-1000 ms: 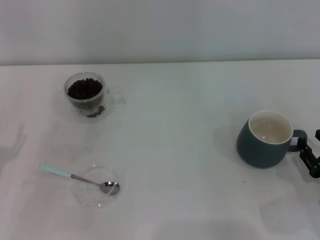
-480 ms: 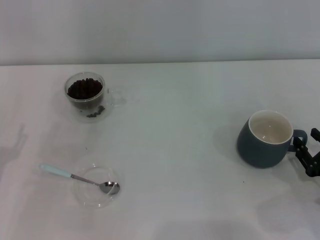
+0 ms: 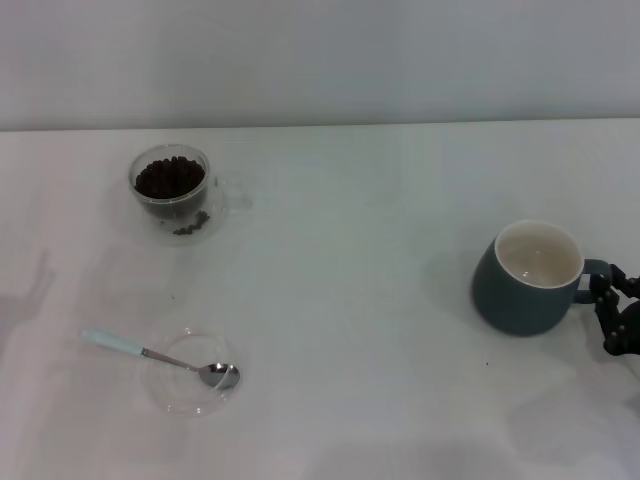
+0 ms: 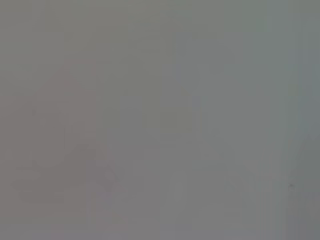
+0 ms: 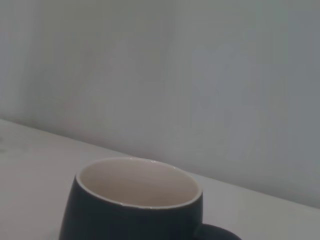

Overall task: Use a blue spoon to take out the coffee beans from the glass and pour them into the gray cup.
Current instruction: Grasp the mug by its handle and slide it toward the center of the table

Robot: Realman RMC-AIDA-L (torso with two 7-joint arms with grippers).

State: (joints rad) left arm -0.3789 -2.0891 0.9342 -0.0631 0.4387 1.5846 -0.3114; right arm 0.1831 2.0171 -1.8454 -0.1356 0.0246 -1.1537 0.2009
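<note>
The blue spoon (image 3: 160,357) lies at the front left, its silver bowl in a flat clear dish (image 3: 166,396) and its pale blue handle pointing left. The glass (image 3: 172,205) stands at the back left, filled with coffee beans (image 3: 168,177). The gray cup (image 3: 520,300) stands at the right, empty, with its handle pointing right. My right gripper (image 3: 608,315) is closing at the cup's handle, at the right edge of the head view. The cup fills the lower part of the right wrist view (image 5: 130,215). My left gripper is out of view.
The white table (image 3: 350,300) reaches back to a pale wall. A few dark beans (image 3: 190,223) show low at the glass's base. The left wrist view shows only a plain grey surface.
My right gripper has moved a little to the left and now sits against the gray cup's handle. The cup, the glass and the spoon have not moved.
</note>
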